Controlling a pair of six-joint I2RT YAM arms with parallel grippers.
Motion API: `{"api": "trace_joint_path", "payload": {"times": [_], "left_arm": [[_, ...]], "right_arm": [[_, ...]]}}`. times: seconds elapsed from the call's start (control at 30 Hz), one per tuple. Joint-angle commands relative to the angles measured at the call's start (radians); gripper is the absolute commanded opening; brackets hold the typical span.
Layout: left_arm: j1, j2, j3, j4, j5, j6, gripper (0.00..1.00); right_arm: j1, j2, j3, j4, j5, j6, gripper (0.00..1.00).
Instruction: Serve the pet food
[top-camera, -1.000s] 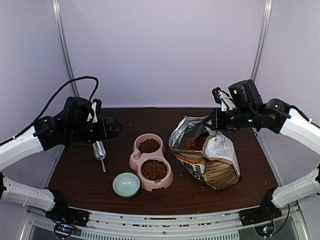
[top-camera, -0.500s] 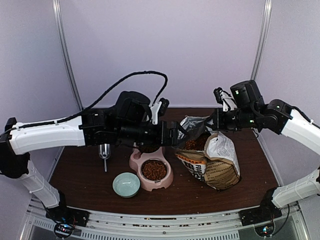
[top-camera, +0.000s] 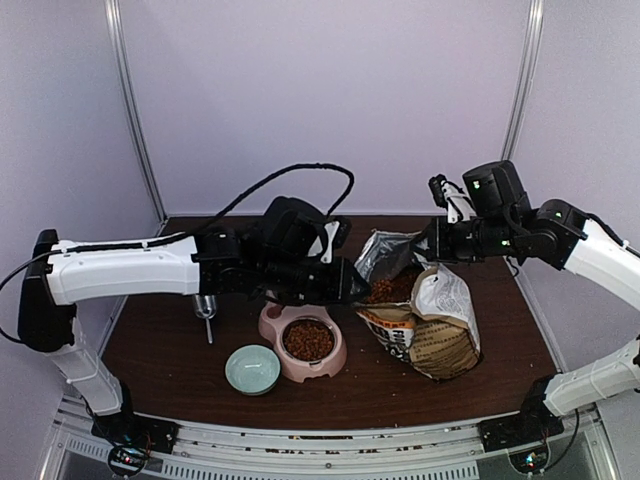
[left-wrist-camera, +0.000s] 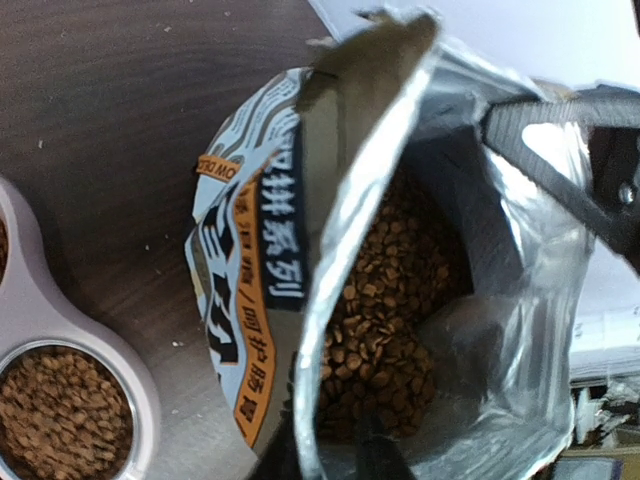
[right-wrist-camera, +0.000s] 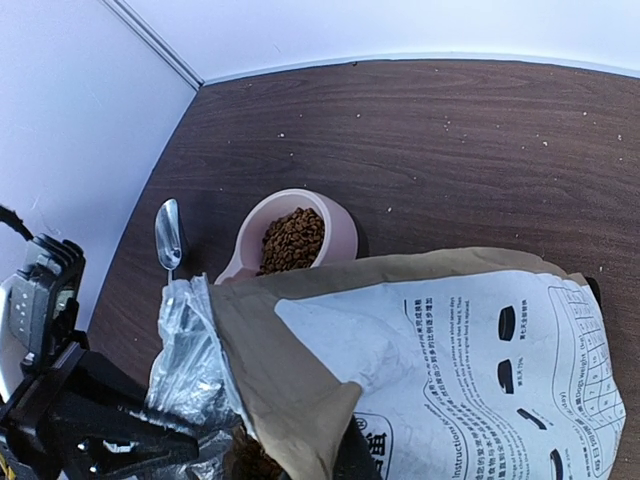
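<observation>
The pet food is reddish-brown kibble. It lies inside the open paper bag (top-camera: 425, 320) as a heap (left-wrist-camera: 390, 320) and fills both cups of the pink double bowl (top-camera: 268, 322), the near cup (top-camera: 307, 340) and the far cup (right-wrist-camera: 292, 238). My left gripper (top-camera: 352, 284) reaches across the bowl and is closing on the bag's left foil rim (left-wrist-camera: 312, 420), one finger on each side. My right gripper (top-camera: 432, 243) is shut on the bag's right rim (right-wrist-camera: 300, 400), holding the mouth up and open.
A metal scoop (top-camera: 206, 308) lies on the brown table left of the bowl, also in the right wrist view (right-wrist-camera: 168, 235). A small teal bowl (top-camera: 252, 369) stands near the front edge. White walls close in the table on three sides.
My left arm swung from the left side over the scoop, across the bowl to the bag's mouth, and its jaws began to close on the rim. The right arm stayed put.
</observation>
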Motion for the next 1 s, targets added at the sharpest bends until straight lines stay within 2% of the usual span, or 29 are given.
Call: {"api": "trace_joint_path", "payload": {"times": [0.0, 0.1, 0.13, 0.33, 0.43, 0.53, 0.67, 0.73, 0.87, 0.97], "left_arm": [[-0.005, 0.016, 0.075, 0.022, -0.006, 0.026, 0.02], [-0.003, 0.015, 0.117, 0.017, -0.034, 0.054, 0.0], [-0.002, 0.015, 0.131, 0.013, -0.041, 0.065, 0.0], [0.019, -0.017, 0.145, -0.003, -0.077, 0.087, 0.0], [0.035, -0.04, 0.118, -0.001, -0.078, 0.09, 0.0], [0.05, -0.058, 0.108, 0.003, -0.071, 0.101, 0.0], [0.065, -0.062, 0.125, 0.011, -0.025, 0.14, 0.0], [0.072, -0.062, 0.139, 0.009, -0.005, 0.165, 0.0], [0.083, -0.068, 0.168, 0.002, 0.047, 0.229, 0.0], [0.09, -0.071, 0.192, -0.001, 0.108, 0.286, 0.0]], "right_arm": [[0.033, -0.046, 0.055, 0.078, 0.005, -0.021, 0.0], [0.062, -0.037, 0.078, 0.075, 0.002, -0.024, 0.01], [0.066, -0.034, 0.09, 0.069, 0.002, -0.027, 0.05], [0.064, -0.079, 0.176, -0.024, 0.087, -0.086, 0.57], [0.029, -0.117, 0.185, -0.078, 0.159, -0.101, 0.72], [-0.049, -0.151, 0.127, -0.11, 0.185, -0.082, 0.75], [-0.147, -0.21, -0.061, -0.096, 0.187, -0.04, 0.77], [-0.179, -0.239, -0.146, -0.101, 0.223, -0.006, 0.81], [-0.186, -0.305, -0.283, -0.118, 0.288, 0.044, 0.84], [-0.184, -0.345, -0.382, -0.087, 0.209, 0.083, 0.85]]}}
